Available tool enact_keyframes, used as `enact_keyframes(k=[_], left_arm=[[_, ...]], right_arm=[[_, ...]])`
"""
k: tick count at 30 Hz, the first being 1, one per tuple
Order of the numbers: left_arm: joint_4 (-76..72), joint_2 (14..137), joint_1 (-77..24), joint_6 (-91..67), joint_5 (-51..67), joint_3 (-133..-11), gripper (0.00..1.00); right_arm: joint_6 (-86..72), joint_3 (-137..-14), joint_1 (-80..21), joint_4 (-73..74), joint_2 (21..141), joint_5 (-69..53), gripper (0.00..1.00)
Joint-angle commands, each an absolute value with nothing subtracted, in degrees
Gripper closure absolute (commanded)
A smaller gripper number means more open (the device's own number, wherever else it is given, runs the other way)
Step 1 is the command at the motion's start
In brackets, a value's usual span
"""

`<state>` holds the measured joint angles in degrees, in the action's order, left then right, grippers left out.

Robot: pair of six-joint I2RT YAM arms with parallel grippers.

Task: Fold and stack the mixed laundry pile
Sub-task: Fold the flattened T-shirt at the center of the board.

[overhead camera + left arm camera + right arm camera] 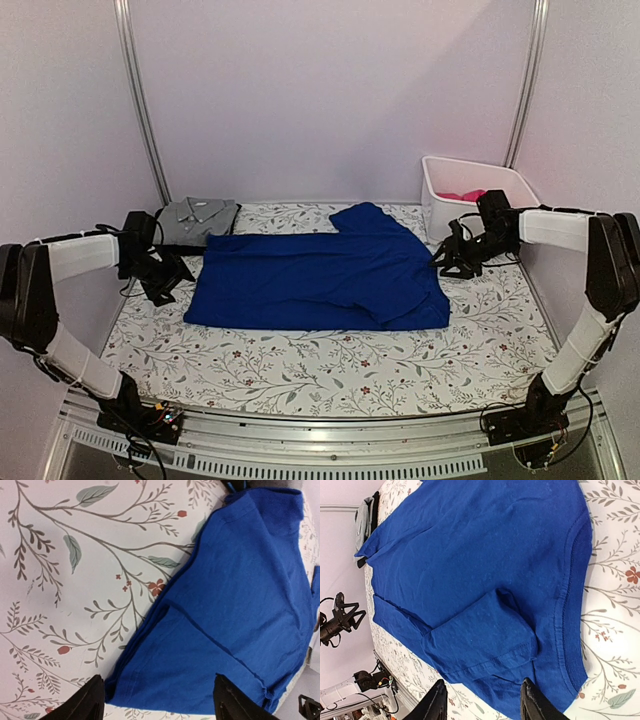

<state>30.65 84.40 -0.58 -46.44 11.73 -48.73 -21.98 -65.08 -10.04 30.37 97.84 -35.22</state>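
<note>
— Where's your blue garment (320, 280)?
— Spread flat on the floral covering (330, 370). Your left gripper (157, 681) and right gripper (483, 682) are partly open at its ends, both empty.
— Around it?
— Grey shirt (197, 218) folded far left; pink garment (462, 195) in the bin (432, 190).

**Top external view:** set high behind the arm bases, facing forward and down over the whole counter (330, 370) to the back wall; a distant overview.
**Left wrist view:** close to the surface, looking past the left claw (160, 700) at the left edge of the royal-blue garment (240, 605).
**Right wrist view:** close, looking past the right claw (484, 700) leftward across the same garment, which is the region all three views share.
</note>
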Motion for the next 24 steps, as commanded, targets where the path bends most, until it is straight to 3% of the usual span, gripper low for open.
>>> enact_keyframes(k=[1,9,16,24], left_arm=[[28.4,81.6,-1.2,-41.4,17.0,-46.8,0.26],[24.2,89.0,-8.3,-38.1,23.8,-48.1,0.36],[25.2,94.7,-11.4,-39.7,18.1,-46.7,0.47],[31.0,92.5,-10.9,-41.1,12.6,-40.3,0.53]], right_arm=[[-18.6,-59.9,-9.9,34.1,93.2,-35.2,0.53],[-19.4,-55.5,-10.5,29.9,94.5,-37.6,0.65],[-18.3,-55.0,-12.1,30.6,102.1,-33.6,0.66],[-16.4,-49.0,-12.1,33.8,102.0,-29.4,0.7]])
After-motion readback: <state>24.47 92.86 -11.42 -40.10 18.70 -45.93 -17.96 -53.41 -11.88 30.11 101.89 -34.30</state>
